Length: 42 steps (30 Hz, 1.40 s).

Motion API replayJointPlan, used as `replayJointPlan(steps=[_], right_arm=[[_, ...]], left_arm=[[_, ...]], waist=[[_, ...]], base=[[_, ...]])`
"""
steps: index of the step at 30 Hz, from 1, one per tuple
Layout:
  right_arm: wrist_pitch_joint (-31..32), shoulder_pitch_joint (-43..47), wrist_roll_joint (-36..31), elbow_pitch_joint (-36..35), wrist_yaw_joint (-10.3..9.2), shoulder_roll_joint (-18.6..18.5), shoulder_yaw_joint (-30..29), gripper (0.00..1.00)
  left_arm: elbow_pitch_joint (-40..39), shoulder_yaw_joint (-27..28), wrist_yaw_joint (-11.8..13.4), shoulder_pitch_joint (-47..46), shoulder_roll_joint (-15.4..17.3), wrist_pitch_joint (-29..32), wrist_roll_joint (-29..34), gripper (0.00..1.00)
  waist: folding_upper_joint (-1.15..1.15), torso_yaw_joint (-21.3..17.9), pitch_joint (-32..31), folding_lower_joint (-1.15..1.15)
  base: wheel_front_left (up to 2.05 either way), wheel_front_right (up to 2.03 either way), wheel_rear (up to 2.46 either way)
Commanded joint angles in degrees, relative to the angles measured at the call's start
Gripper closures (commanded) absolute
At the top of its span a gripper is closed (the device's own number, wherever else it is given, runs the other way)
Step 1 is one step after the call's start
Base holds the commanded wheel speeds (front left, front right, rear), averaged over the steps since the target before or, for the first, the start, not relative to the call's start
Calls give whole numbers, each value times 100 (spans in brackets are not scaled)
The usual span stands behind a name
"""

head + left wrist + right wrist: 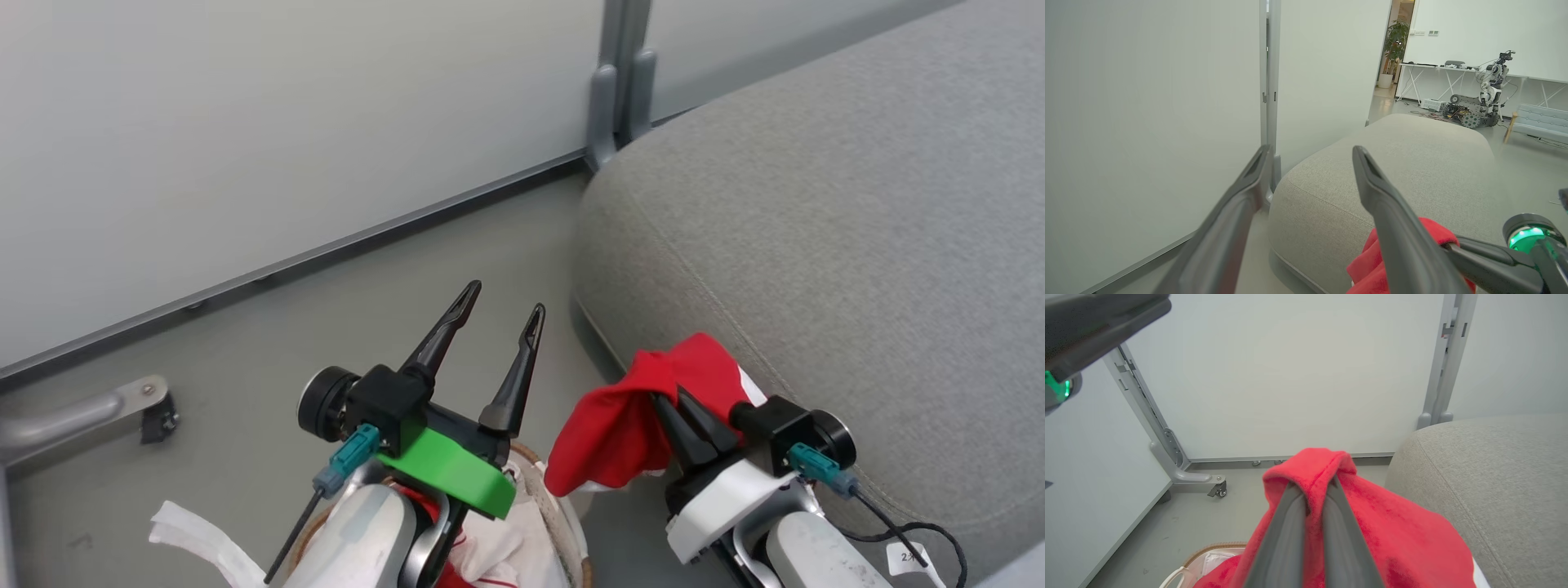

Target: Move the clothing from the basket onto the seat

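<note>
My right gripper (665, 398) is shut on a red piece of clothing (612, 429), which hangs bunched from its tips beside the rounded front corner of the grey seat (816, 245). In the right wrist view the clothing (1392, 539) drapes over both sides of the right gripper (1314, 486), with the seat (1494, 477) to its right. My left gripper (504, 300) is open and holds nothing, raised above the basket (563, 510). More red fabric (445, 572) and white cloth lie in the basket under my left forearm. In the left wrist view the left gripper (1311, 152) points at the seat (1392, 163).
Pale partition panels stand behind, with a grey post (620, 82) at the seat's corner and a castor foot (155, 408) on the floor at left. A white cloth strip (196, 531) hangs from my left arm. Another robot (1490, 90) stands far across the room.
</note>
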Motion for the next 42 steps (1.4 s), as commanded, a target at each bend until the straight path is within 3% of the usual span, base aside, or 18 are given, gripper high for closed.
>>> replayJointPlan(steps=[1, 8, 13, 21, 28, 36, 42], right_arm=[[-13, 23, -63, -52, -6, -14, -66, 100], [-13, -407, -478, -237, -6, -8, -575, 100], [-13, -1107, -812, -304, -6, -239, -968, 100], [-13, -2538, -1181, -177, -6, -972, -1479, 100], [-13, -3753, -1455, 348, -6, -1543, -1942, 100], [-12, -4597, -1929, 1135, -7, -1641, -2678, 100], [-12, -4435, -2399, 1644, -7, -1483, -3321, 100]], left_arm=[[-35, -3, -17, 71, 27, -3, 68, 0], [-72, -48, -17, -56, 122, -3, 169, 0], [-96, -221, -18, -237, 284, -3, 181, 0], [-193, -511, -17, -577, 656, -3, 122, 0], [-325, -732, -17, -923, 979, -3, 87, 0], [-439, -818, -18, -1212, 1236, -3, 81, 0], [-432, -782, -18, -1238, 1284, -4, 28, 0]], waist=[[0, -903, 219, 0], [0, -1408, 602, 0], [0, -1465, 1047, 0], [0, -1156, 1897, 0], [0, -736, 2659, 0], [0, -357, 3275, 0], [0, -206, 3399, 0]], base=[[0, 0, 0], [0, 0, 0], [0, 0, 0], [0, 0, 0], [0, 0, 0], [0, 0, 0], [0, 0, 0]])
